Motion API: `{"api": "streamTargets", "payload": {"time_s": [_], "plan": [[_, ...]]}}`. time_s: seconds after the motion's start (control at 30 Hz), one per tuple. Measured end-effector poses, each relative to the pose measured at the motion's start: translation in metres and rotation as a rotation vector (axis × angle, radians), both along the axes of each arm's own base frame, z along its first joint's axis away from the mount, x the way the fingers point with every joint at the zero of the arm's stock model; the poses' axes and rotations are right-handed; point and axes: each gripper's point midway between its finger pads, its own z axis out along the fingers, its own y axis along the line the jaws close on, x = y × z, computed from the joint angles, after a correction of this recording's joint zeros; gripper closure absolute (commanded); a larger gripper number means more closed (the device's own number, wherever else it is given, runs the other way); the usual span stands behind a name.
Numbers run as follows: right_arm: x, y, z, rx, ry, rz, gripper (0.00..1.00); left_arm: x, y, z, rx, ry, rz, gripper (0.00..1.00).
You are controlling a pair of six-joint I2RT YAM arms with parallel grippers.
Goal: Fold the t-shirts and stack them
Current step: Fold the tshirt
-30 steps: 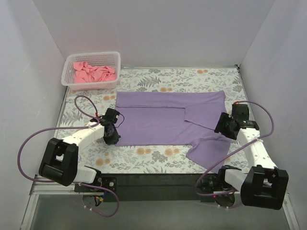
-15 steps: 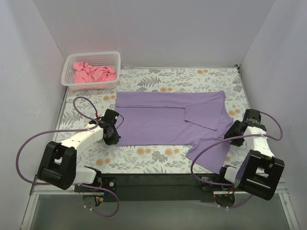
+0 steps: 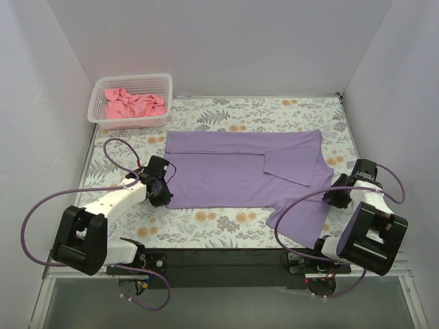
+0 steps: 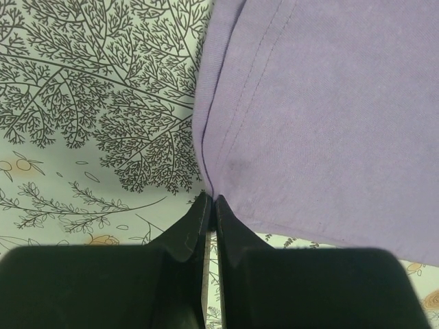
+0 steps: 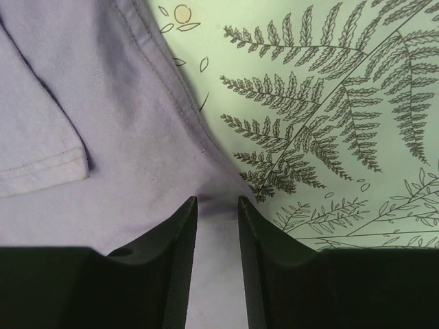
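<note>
On the table the lavender t-shirt lies spread. At its left edge the left tool is clamped on the cloth; at its right edge the right tool stands slightly apart, astride the cloth.

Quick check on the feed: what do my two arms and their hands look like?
Left arm and right arm: white links, black joint housings, a purple cable looping along each. Left hand and right hand: black, two wedge-shaped fingers tapering to narrow tips. No markings visible.
</note>
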Motion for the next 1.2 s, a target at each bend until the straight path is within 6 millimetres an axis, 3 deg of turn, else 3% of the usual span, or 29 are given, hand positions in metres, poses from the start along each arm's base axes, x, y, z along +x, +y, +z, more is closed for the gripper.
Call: {"api": "streamTargets", "payload": {"time_s": [0.27, 0.6, 1.0, 1.1, 1.2], "plan": [[-0.001, -0.006, 0.001, 0.018, -0.015, -0.05, 0.64, 0.002, -0.002, 0.0, -0.006, -0.006, -0.005, 1.0], [-0.006, -0.026, 0.02, -0.111, -0.053, -0.101, 0.62, 0.003, -0.003, 0.002, -0.011, -0.014, -0.006, 1.0], [-0.007, -0.013, 0.0, -0.037, -0.025, -0.047, 0.61, 0.003, -0.003, 0.003, -0.014, -0.02, -0.007, 1.0], [-0.003, -0.013, 0.0, -0.036, -0.04, -0.04, 0.66, 0.003, -0.003, 0.003, -0.014, -0.019, -0.007, 1.0], [-0.003, -0.015, -0.002, -0.046, -0.043, -0.039, 0.9, 0.002, -0.002, 0.002, -0.012, -0.018, -0.006, 1.0]]}}
